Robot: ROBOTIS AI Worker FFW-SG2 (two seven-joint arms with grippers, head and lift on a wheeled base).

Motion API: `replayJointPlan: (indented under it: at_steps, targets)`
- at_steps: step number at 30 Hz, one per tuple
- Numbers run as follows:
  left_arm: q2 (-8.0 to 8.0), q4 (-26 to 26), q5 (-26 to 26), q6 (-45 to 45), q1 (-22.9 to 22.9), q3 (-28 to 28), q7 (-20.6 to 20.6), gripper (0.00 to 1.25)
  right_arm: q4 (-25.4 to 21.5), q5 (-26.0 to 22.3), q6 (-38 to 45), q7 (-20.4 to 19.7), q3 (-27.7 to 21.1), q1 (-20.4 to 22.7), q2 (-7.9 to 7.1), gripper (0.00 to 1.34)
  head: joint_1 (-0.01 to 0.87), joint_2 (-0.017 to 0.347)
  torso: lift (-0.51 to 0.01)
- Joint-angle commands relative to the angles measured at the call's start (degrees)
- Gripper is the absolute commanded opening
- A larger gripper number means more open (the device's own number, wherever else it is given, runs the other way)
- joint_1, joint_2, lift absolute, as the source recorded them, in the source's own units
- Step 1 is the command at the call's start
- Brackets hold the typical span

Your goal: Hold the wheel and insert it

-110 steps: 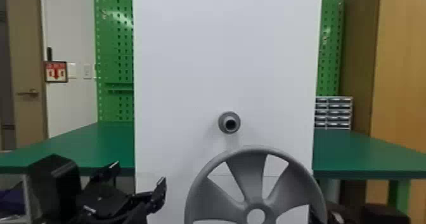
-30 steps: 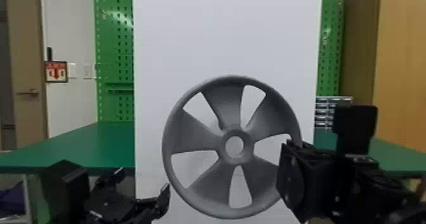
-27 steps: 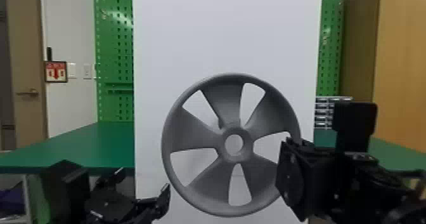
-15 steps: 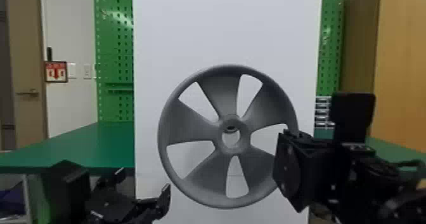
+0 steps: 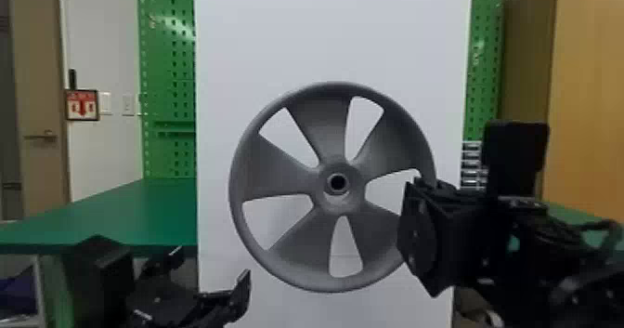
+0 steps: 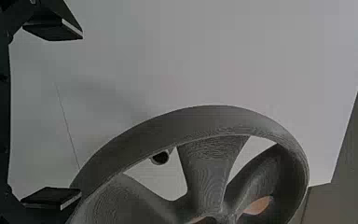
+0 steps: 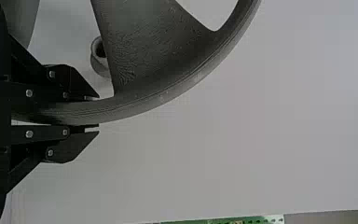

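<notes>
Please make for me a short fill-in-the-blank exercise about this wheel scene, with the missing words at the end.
The wheel is held by the ____ hand.
The left hand holds ____.
The number of spokes in the wheel is ____.
The colour of the board behind the peg is ____.

Missing words: right; nothing; five; white.

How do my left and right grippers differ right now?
The left gripper is open and holds nothing, while the right gripper is closed on the wheel. In the head view, the left gripper sits lower, to the wheel's left; the right gripper sits higher, at its right side. Both are black.
</notes>
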Motion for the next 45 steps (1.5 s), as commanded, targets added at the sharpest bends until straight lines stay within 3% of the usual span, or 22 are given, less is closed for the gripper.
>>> replayJointPlan:
  at_steps: [1,45]
  targets:
    - [0.00,0.05,0.02,-0.04,0.00,-0.17,0.00,1.15,0.18,0.43,-0.15,0.00,0.01,-0.37,0.10,0.17,0.097,0.015,-0.442]
    - [0.00,0.23,0.02,-0.04,0.00,-0.17,0.00,1.15,1.23,1.13,-0.85,0.00,-0.08,-0.72,0.10,0.17,0.097,0.015,-0.442]
